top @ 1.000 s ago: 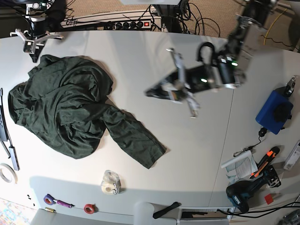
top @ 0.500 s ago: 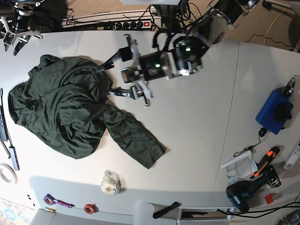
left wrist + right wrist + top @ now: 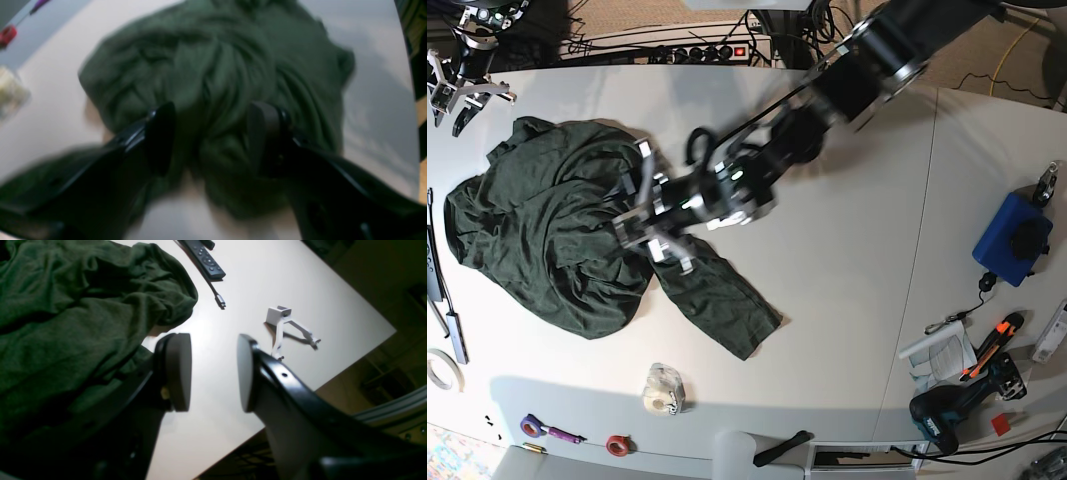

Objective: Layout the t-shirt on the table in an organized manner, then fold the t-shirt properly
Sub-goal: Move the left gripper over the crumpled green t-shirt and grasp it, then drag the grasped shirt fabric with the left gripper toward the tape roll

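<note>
- Swept from mid-table over shirt (image 3: 557, 230): left gripper (image 3: 649, 215), jaws apart, above bunched folds, nothing clamped.
- Right gripper (image 3: 213, 373) agape, empty.
- Soft, limp; pinch at hem.

Left arm stretched low and far across from the base view's upper right toward centre-left, blurred. Left gripper (image 3: 649, 212) (image 3: 210, 140) slanting shallowly down, jaws spread apart, nothing pinched between them. Right arm drawn in at upper-left corner; right gripper (image 3: 455, 90) (image 3: 213, 373) likewise parted, holding nothing.
</note>
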Available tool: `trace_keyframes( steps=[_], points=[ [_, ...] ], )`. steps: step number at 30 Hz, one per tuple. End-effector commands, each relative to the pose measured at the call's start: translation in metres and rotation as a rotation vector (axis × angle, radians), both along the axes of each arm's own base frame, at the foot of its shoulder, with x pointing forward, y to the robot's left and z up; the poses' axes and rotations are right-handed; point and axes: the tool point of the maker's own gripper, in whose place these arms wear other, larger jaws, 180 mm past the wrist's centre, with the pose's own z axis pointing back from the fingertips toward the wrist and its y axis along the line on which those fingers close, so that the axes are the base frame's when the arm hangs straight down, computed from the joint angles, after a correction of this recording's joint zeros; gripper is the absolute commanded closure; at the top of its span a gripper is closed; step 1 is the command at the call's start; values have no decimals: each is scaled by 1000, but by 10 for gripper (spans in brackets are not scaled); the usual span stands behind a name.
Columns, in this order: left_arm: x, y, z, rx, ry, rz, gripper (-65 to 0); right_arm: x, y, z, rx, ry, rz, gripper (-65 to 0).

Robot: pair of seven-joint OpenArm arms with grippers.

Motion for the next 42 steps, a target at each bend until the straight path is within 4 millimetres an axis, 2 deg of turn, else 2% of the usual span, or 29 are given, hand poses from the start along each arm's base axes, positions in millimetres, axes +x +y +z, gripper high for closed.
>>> trace_keyframes(
  steps=[1,2,4,8,13,14,15,17,20,23,26,29,33,37,42],
  points=[
    [6,-15,22,-51,-20,-12,-352,2,-2,12,-30,-32,4,-227],
    [10,-23,23,-47,-12,-17,-352,3,-1,11,-25,-31,3,-227],
    [17,-27,19,-48,6,-25,-352,5,1,9,-13,-29,12,-227],
    [40,-21,-9,89,-23,17,-352,10,7,5,11,-33,32,-227],
    [44,-13,-31,151,3,23,-339,24,18,3,40,-38,104,-227],
    [43,-13,-33,148,16,23,-300,26,20,3,47,-40,112,-227],
    [40,-14,-35,144,28,24,-227,26,21,2,50,-42,115,-227],
    [37,-14,-38,141,42,23,-11,28,24,1,56,-38,130,-227],
    [42,-14,-33,139,29,29,0,27,25,-3,66,-24,126,-227],
    [63,-10,-14,130,-11,58,0,27,25,-3,67,-24,126,-227],
    [105,3,18,92,-57,188,0,28,25,-3,67,-24,126,-227],
    [144,18,58,6,-69,301,0,28,25,-3,67,-24,126,-227],
    [179,33,115,-114,-77,365,0,29,25,-2,65,-29,126,-227],
    [198,42,155,-162,-133,390,0,31,25,0,65,-37,126,-227],
    [204,40,185,-190,-172,379,0,33,26,-1,73,-52,119,-227]
  ],
)
